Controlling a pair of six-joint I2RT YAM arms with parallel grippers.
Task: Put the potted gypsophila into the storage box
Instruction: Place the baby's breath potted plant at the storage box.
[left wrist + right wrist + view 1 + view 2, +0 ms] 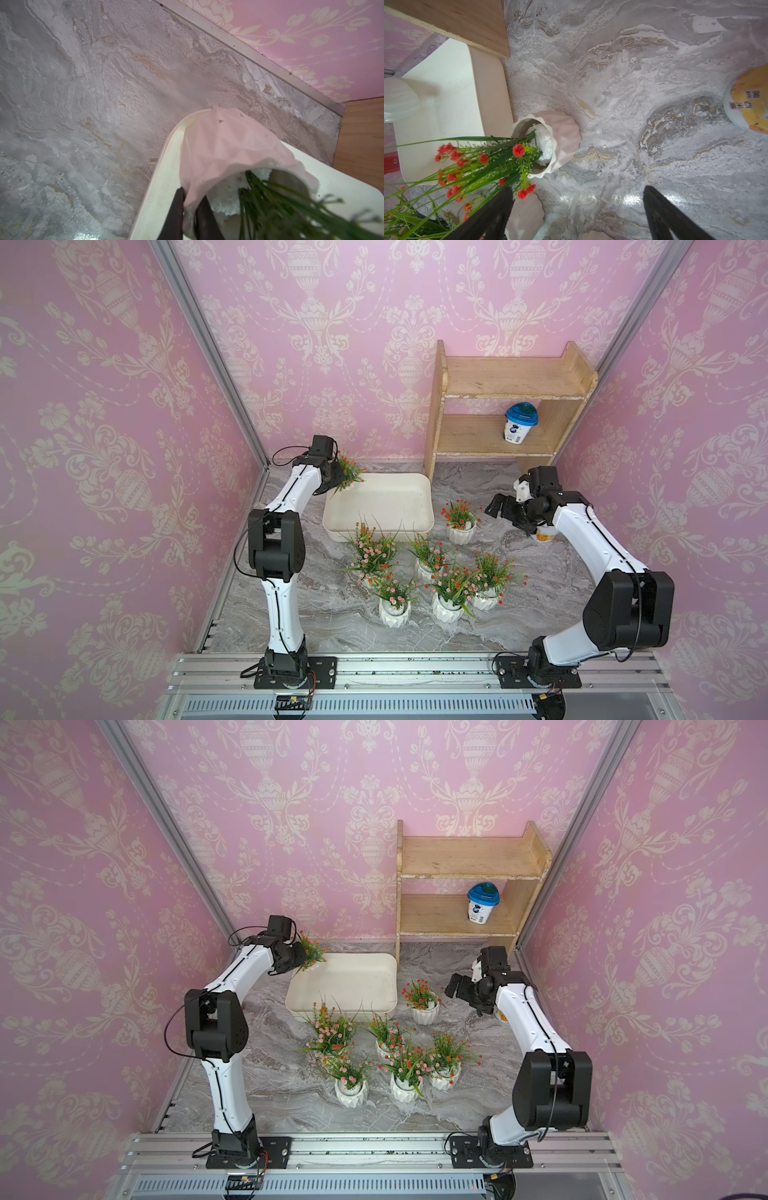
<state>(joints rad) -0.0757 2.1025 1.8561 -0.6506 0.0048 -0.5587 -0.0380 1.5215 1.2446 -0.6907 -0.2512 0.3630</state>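
My left gripper (pixel 192 209) is shut on the rim of one potted gypsophila (pixel 224 149), held tilted over the far left corner of the cream storage box (pixel 386 502) (pixel 164 166); in both top views its sprigs (pixel 349 470) (pixel 311 952) stick out beside the gripper (pixel 334 479). My right gripper (pixel 496 506) (pixel 578 190) hangs open above bare table, just right of a red-flowered pot (pixel 459 526) (pixel 560 137) standing by the box's right side. Several more potted plants (pixel 392 601) cluster in front of the box.
A wooden two-tier shelf (pixel 511 381) stands at the back right, with a blue-lidded cup (pixel 519 423) on its lower board. An orange-labelled cup (pixel 749 99) stands on the table under my right wrist. Pink walls close in left, right and behind.
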